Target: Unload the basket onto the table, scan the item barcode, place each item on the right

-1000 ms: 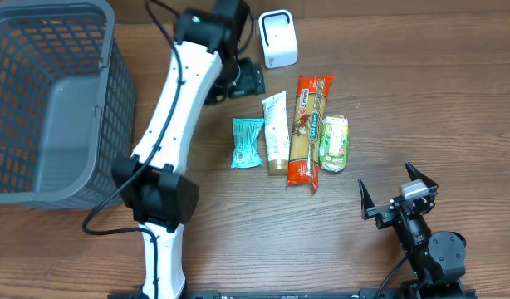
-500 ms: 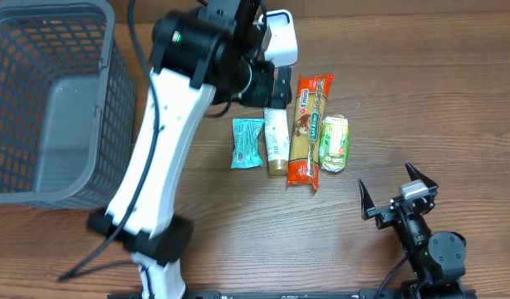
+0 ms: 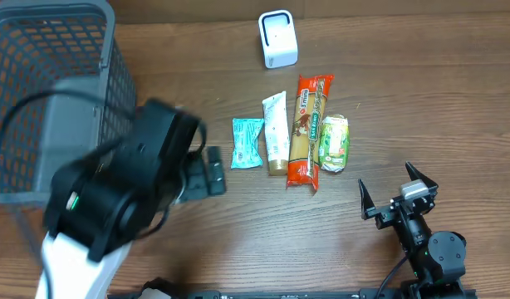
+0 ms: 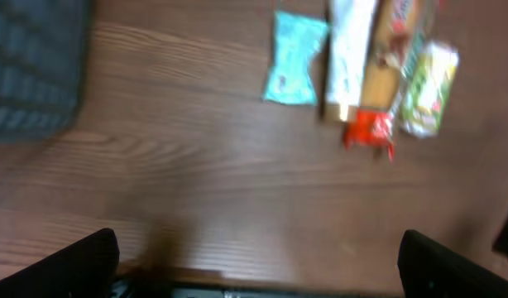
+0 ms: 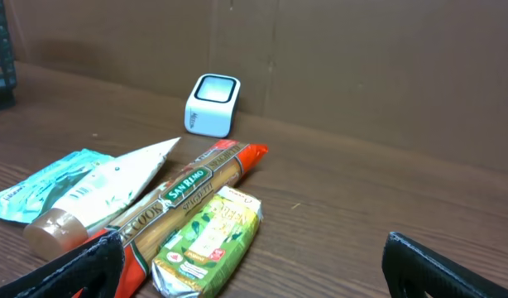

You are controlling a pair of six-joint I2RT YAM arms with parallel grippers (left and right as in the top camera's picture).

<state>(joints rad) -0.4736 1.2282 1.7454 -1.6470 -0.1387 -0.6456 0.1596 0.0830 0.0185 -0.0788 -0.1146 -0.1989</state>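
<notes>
Four items lie in row mid-table, none held: teal packet [image 3: 247, 143], white tube [image 3: 277, 133], red pasta pack [image 3: 309, 129], green packet [image 3: 334, 143], side by side. White scanner [image 3: 278, 38] stands upright beyond row, apart from it. Left gripper [image 3: 214, 171] blurred, near teal packet on its left, over wooden table [image 3: 421, 83]; jaws wide, nothing between. Right gripper [image 3: 394, 189] near front edge, right of row; jaws wide, empty. Grey basket [image 3: 115, 91] at far left.
</notes>
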